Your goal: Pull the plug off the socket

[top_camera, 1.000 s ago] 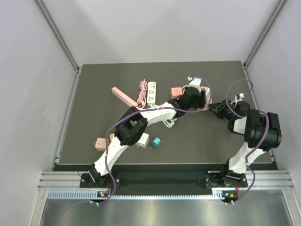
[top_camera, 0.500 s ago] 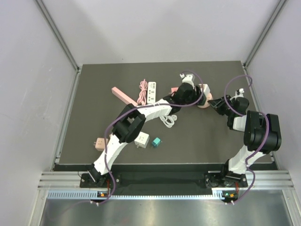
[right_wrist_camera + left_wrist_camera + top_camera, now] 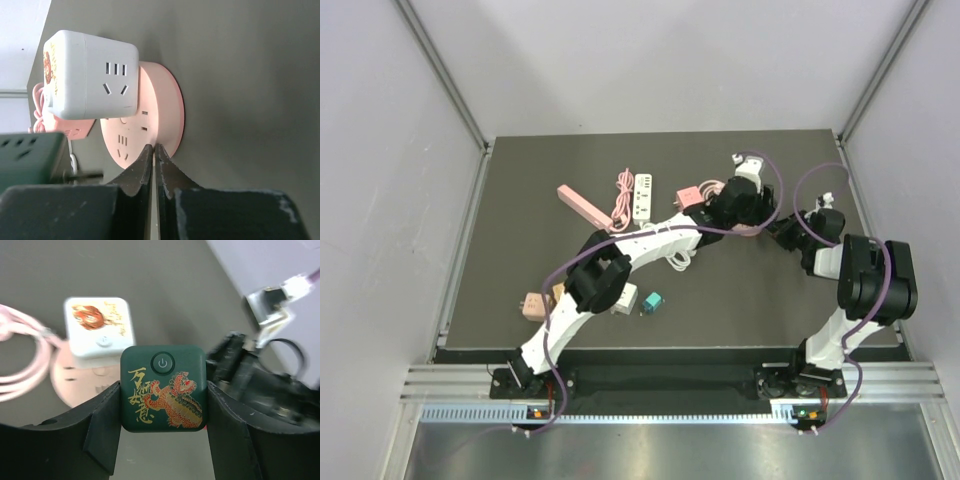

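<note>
Table (image 3: 520, 220): both wrists crowded at far right. Pink disc socket (image 3: 162, 107) flat on table, white cube adapter (image 3: 90, 75) seated on it. Green dragon-print plug (image 3: 163, 387) clamped in left gripper (image 3: 163, 407), looks clear of disc. Right gripper (image 3: 153, 156) pinched shut, empty, tips at disc rim. Risk: tips only press, no hold, so disc may skid. Wrists close, could clash.
</note>
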You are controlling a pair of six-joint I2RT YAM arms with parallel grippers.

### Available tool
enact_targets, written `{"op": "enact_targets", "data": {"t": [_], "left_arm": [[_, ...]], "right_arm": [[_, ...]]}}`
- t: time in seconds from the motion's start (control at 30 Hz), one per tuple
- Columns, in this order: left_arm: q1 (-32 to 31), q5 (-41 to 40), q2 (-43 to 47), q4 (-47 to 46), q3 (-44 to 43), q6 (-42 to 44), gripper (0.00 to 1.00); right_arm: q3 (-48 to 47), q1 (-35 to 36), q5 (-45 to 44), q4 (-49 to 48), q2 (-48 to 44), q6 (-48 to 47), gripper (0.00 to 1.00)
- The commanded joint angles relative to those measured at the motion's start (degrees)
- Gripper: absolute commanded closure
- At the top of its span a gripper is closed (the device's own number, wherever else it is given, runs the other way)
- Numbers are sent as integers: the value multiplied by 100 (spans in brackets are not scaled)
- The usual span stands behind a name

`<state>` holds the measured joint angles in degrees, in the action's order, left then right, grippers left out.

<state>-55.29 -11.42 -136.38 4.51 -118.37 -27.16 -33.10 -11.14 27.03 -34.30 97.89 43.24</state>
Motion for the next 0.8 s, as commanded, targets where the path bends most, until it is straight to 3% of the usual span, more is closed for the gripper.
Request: {"op": "enact_targets", "data": {"t": [0.0,0.3,0.5,0.77], "left_arm": [[386,1096,558,-1434,567,-1245,100],[264,422,1357,-638,1016,-274,100],[229,675,2420,-505,2413,114,100],[-228,728,3652,506,3960,571,100]], "right_arm": [[5,50,-242,152,55,-264,100],[-21,59,-145,99,108,-229,100],[-100,50,-4,55,213,-211,100],[-118,50,31,47,231,-220,100]]}}
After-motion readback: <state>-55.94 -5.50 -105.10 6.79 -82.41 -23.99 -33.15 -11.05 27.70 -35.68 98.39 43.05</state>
